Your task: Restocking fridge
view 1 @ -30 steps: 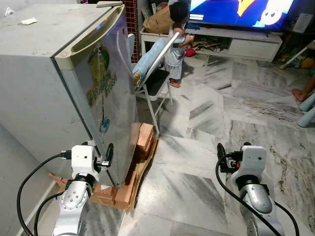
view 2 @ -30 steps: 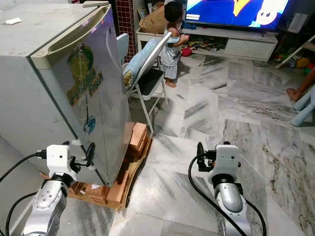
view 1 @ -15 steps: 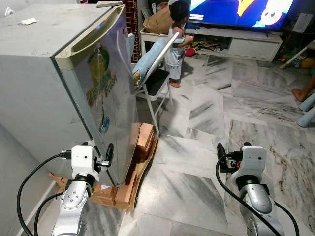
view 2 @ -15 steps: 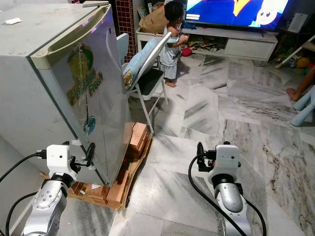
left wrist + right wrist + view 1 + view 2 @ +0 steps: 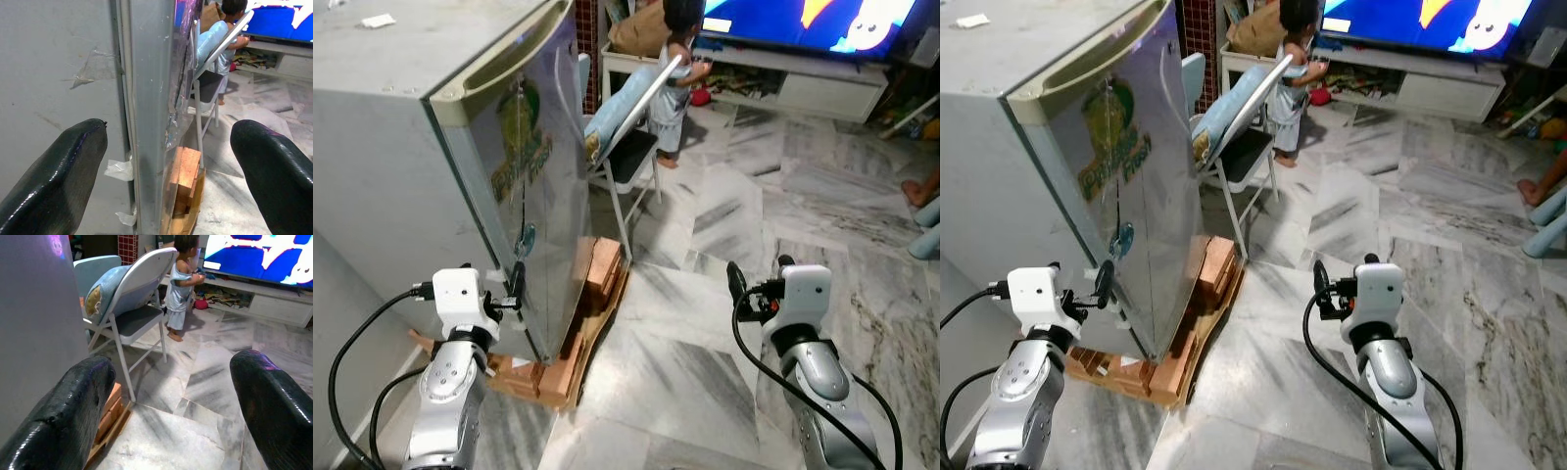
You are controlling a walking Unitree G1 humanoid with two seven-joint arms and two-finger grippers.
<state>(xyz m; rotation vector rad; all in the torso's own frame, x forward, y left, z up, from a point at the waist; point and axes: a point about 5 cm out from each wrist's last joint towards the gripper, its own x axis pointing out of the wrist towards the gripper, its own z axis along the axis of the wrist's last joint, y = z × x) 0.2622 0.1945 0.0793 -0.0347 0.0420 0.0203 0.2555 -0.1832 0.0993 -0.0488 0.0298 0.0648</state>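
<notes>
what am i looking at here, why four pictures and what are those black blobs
This is a humanoid robot at home, about to restock a fridge. Two pictures come from cameras on its head, looking down at its own silver arms. The other two come from wrist cameras, so the black blobs are each gripper's two fingers up close. The left gripper is open at the closed fridge door's edge, one finger on either side. The right gripper is open too, over the marble floor, holding nothing. The fridge stands on wooden blocks. Behind are a folding chair, a person and a television.
</notes>
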